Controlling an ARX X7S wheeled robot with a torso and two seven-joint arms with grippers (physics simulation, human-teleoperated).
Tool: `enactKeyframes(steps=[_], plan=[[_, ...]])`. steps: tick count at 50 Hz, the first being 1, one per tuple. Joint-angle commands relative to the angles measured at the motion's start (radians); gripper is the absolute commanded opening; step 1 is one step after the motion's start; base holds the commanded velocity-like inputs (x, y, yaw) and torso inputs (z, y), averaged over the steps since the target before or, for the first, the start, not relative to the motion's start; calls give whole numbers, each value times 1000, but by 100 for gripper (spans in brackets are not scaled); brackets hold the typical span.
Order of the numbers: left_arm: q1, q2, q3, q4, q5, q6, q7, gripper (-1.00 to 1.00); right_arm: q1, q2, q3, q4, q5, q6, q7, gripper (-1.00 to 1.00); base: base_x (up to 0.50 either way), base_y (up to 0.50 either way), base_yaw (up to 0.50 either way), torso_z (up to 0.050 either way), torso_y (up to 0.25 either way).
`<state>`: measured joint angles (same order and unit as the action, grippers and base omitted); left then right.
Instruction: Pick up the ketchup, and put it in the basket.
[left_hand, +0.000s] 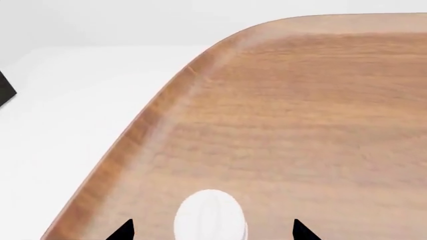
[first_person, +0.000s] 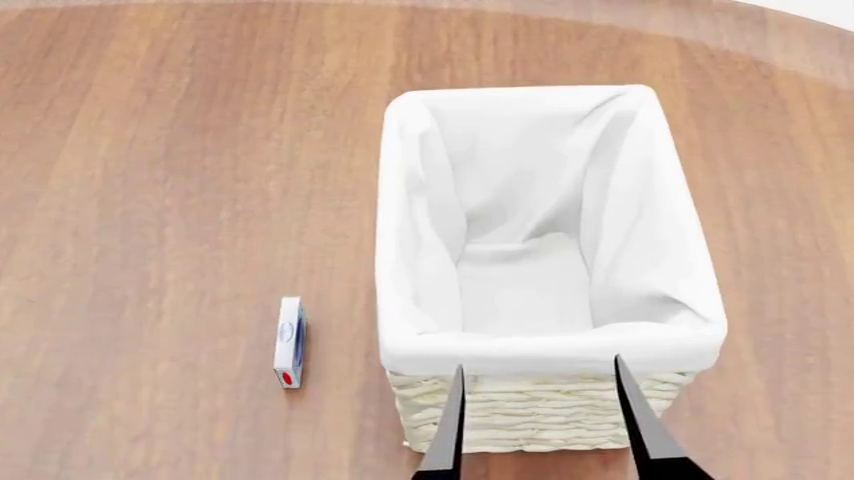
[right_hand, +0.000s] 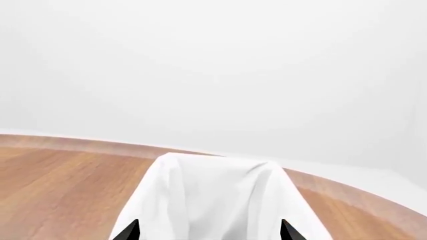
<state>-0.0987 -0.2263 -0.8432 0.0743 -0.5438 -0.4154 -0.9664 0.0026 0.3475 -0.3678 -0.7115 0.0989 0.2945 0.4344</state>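
Observation:
In the left wrist view only the white cap of the ketchup (left_hand: 210, 214) shows, standing on the wooden table; its orange-red body is hidden. My left gripper (left_hand: 213, 232) is open, its two black fingertips well apart on either side of the cap and not touching it. The cream wicker basket (first_person: 534, 410) with its white liner stands mid-table in the head view and holds nothing. My right gripper (first_person: 541, 432) is open and empty at the basket's near end. In the right wrist view the right gripper (right_hand: 208, 232) points over the basket's liner (right_hand: 213, 200). The left gripper and ketchup are outside the head view.
A small white and blue box (first_person: 288, 342) lies on the wooden table (first_person: 160, 180) left of the basket. The table's rounded edge (left_hand: 167, 100) runs close to the ketchup, with white floor beyond it.

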Motion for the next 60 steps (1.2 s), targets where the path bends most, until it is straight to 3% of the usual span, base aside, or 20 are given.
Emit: enactKeyframes(steps=[1,14,15,44,52,60], plan=[[6,10,-31,-38,-10,31,84,100,-1,-19,16,-3,-20,-2,-22,100,0,0,0,0,0],[-13,3,-14,-125,9,91,132,100,1,-16,10,-2,-19,-5,-18,100,0,0,0,0,0],[-14,1,-9,-130,13,93,136,-100,2,-16,11,0,-18,-6,-18,100,0,0,0,0,0],[0,4,7,-66,18,105,134,-100,6,-8,6,-16,-11,6,-9,100,0,0,0,0,0],[40,-20,105,94,38,103,207,-100,7,-6,3,-12,-10,3,-7,100,0,0,0,0,0],[60,-113,224,302,-18,-35,279,-100,8,-6,-3,-11,-11,1,-5,100,0,0,0,0,0]])
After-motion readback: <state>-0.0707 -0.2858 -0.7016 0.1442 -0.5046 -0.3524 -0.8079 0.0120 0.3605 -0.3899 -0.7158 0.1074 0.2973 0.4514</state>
